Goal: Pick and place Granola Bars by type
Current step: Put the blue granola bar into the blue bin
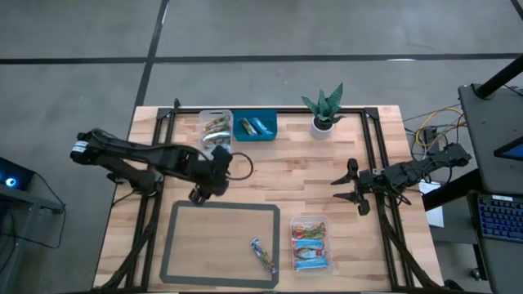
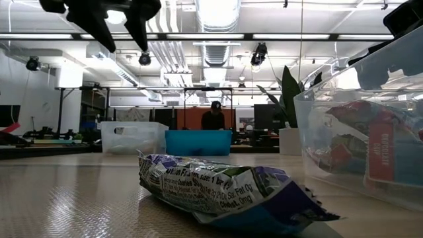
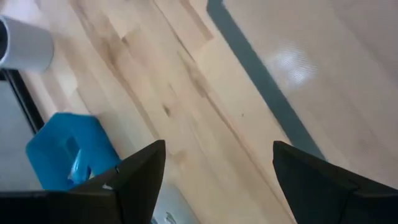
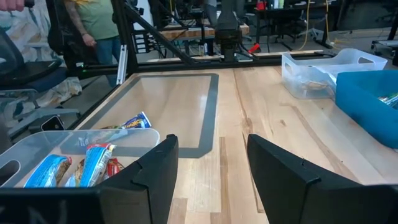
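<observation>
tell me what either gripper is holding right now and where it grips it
Nothing is held. The left gripper is open and empty above the bare wood; the right gripper is also open and empty.

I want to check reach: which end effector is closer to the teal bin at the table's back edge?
The left. The left end effector hovers just in front of the teal bin; the right end effector waits farther off, toward the table's right side.

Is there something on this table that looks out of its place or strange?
One granola bar lies loose and slanted on the grey-bordered mat, outside every container. The others sit in the clear tub beside it, the far clear tub and the teal bin. Nothing looks spilled or damaged.
</observation>
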Action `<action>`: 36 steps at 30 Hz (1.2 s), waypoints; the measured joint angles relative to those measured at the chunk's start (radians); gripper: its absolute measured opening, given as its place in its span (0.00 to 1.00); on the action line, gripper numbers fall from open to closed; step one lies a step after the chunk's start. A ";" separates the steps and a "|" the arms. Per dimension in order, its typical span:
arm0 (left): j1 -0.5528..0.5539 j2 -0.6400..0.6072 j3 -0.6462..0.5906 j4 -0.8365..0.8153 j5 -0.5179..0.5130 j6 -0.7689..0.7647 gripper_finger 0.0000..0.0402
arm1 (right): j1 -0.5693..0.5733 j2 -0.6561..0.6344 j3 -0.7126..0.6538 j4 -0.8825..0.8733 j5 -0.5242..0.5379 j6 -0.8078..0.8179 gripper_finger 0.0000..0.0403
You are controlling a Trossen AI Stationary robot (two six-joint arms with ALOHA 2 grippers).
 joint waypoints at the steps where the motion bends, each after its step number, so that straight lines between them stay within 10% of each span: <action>1: -0.014 0.001 0.000 0.001 -0.002 0.001 0.69 | 0.000 0.000 0.000 0.000 0.000 0.000 0.45; 36: -0.331 0.489 0.005 0.504 0.196 -0.168 0.69 | 0.000 0.000 0.000 0.000 0.000 0.000 0.45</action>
